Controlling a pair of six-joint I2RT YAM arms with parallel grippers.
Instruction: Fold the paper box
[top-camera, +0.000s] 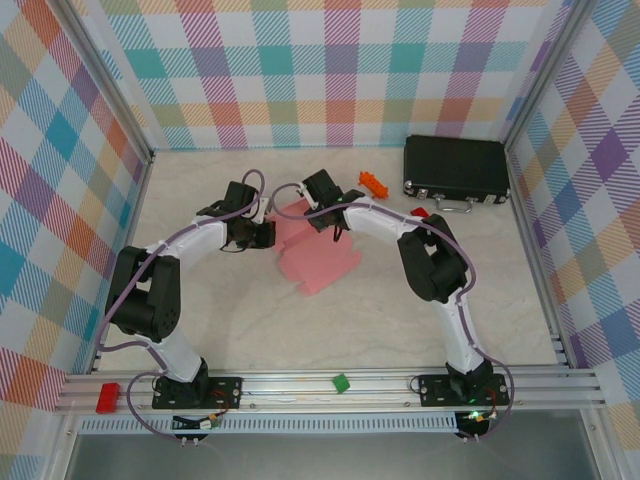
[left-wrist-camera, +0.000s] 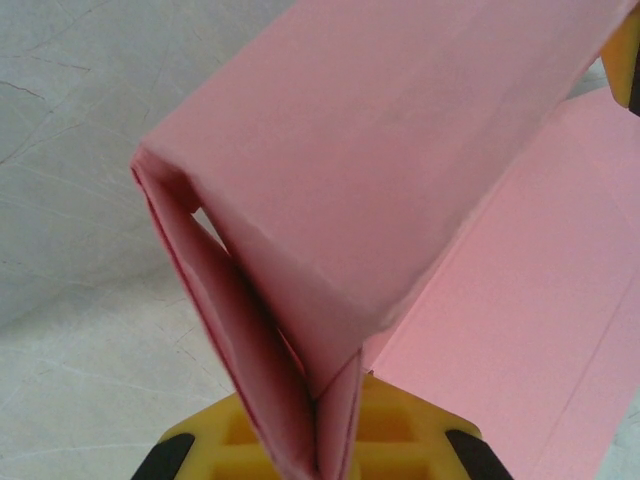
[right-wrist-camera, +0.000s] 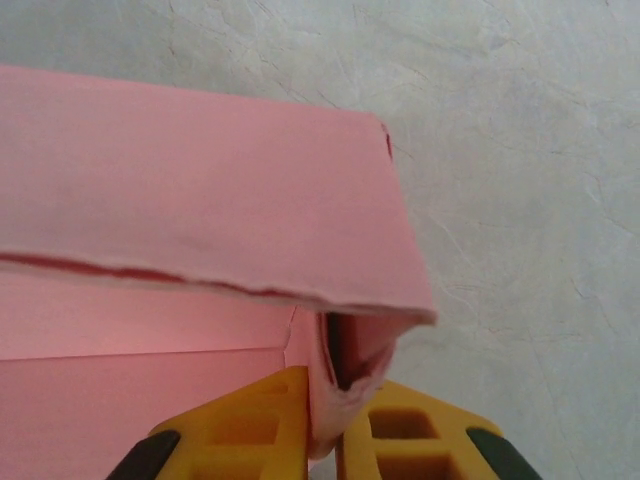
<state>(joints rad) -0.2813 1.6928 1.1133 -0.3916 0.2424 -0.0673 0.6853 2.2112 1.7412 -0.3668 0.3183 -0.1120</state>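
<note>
Paper box (top-camera: 318, 255) sits near ctr of the table (top-camera: 500, 300), a bit toward the far edge, btwn the two arms. It's partly folded. Most of the pink card lies flat on the tabletop w/ a notched edge toward the near side, and the far-left portion is lifted off the surface.

Left gripper (left-wrist-camera: 322, 445) is clamped on the box. In the left wrist view its yellow fingers (left-wrist-camera: 232, 440) are closed on card layers that meet in a crease btwn them. Above the jaws the layers spread into a raised wedge-shaped pocket, open on the left. A flat panel of the same card runs off to the right.

Right gripper (right-wrist-camera: 325, 415) is also pinched on the box. The right wrist view shows yellow fingers (right-wrist-camera: 250, 430) squeezing a curled bit of card edge, w/ a broad folded flap over it and a flat panel to the left. The flap's edge looks a little ragged.

In the top view both grippers meet at the raised far-left part of the box, close together.

Elsewhere:
- Black hard case (top-camera: 455, 170) w/ handle, at the far right corner of the table.
- Small orange piece (top-camera: 373, 183) just left of the case.
- Small red piece (top-camera: 419, 212) by the case's near edge.
- Green block (top-camera: 341, 382) mid-rail on the metal rail along the near edge.
- Red block (top-camera: 107, 397) at the left end of that rail.
</note>
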